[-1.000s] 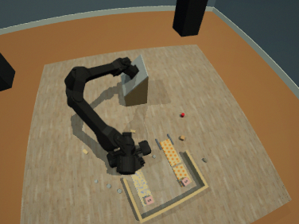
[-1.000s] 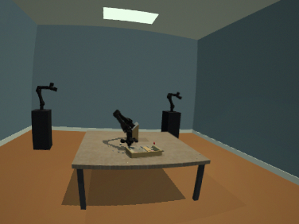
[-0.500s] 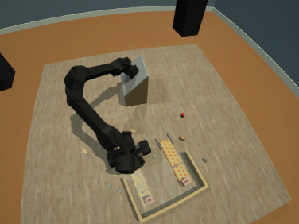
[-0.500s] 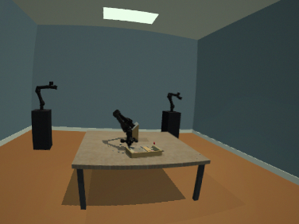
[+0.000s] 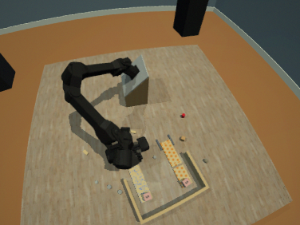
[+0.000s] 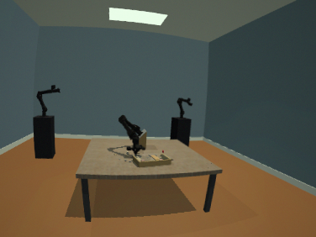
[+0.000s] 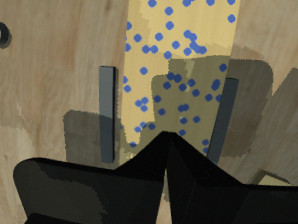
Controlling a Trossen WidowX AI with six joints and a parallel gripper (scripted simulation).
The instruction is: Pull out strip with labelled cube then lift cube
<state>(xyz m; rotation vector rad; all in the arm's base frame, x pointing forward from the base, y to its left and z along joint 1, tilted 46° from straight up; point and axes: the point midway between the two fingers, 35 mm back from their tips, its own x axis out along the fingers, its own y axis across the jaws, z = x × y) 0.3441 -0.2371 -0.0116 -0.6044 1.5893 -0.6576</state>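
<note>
A pale yellow strip with blue dots (image 5: pixel 138 180) (image 7: pixel 150 65) runs from under the arm to a pink labelled cube (image 5: pixel 148 196) at its far end. A second strip with orange dots (image 5: pixel 170 152) lies to the right, with a thin line across it past its middle; another pink labelled cube (image 5: pixel 186 182) sits at its far end. My gripper (image 7: pixel 169 134) is shut on the near end of the blue-dotted strip. In the wrist view that strip lies between two dark grey rails (image 7: pixel 107 115) (image 7: pixel 223 120). The strip's near end is hidden by the fingers.
A low wooden wall (image 5: pixel 175 205) (image 6: pixel 153 164) encloses the strips' far ends on three sides. A slanted panel (image 5: pixel 136 80) stands behind. A red ball (image 5: pixel 183 115), an orange-brown block (image 5: pixel 183 138), pale blocks (image 5: pixel 85 152) (image 5: pixel 133 132) and several small grey pieces (image 5: pixel 205 160) (image 5: pixel 120 191) lie around.
</note>
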